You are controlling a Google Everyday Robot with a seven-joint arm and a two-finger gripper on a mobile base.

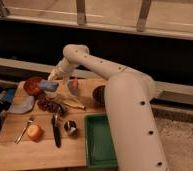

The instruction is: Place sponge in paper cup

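Blue sponge (48,86) is sitting right under the gripper (53,76), hanging over the reddish bowl (32,84) near the wooden table's (20,150) back edge. Can't spot the paper cup, and the gripper is wide open.
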